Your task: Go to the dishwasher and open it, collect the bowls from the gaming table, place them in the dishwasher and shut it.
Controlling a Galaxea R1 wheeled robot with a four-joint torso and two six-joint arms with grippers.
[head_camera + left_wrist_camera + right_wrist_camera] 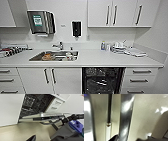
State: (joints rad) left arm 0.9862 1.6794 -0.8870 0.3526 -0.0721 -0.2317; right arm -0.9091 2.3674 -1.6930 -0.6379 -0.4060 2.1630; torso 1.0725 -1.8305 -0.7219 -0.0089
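Dishwasher (103, 80) is open: one unit, built in under the white countertop (100, 58), right of centre, dark cavity with wire racks showing in head view. Left wrist view has its door (42, 117) dropped to roughly level, steel edge toward the camera, racks (36, 102) behind it, pale floor (25, 131) underneath. Right wrist view sits right up against a shiny metal bar (125, 117) running across a pale speckled surface; looks like a handle, can't say which. Jaws: can't tell for either gripper, only dark robot parts at the frame edges, no clear fingers, nothing visibly held. Counts in head view: one steel sink (53, 56) left of centre with some items inside, too blurry to count; one tap (59, 46) behind it; one paper towel dispenser (41, 22) and one dark soap dispenser (76, 28) on the wall; one bottle (102, 45) at the back of the counter; a stack of white crockery (118, 47) on the right, number unclear; a rack of small items (12, 51) at far left. Three upper cupboard handles (115, 15) visible top right, two vertical handles on the doors under the sink (50, 75), drawers (140, 80) stacked both sides of the dishwasher. Room is a small white kitchenette, white walls and fronts.
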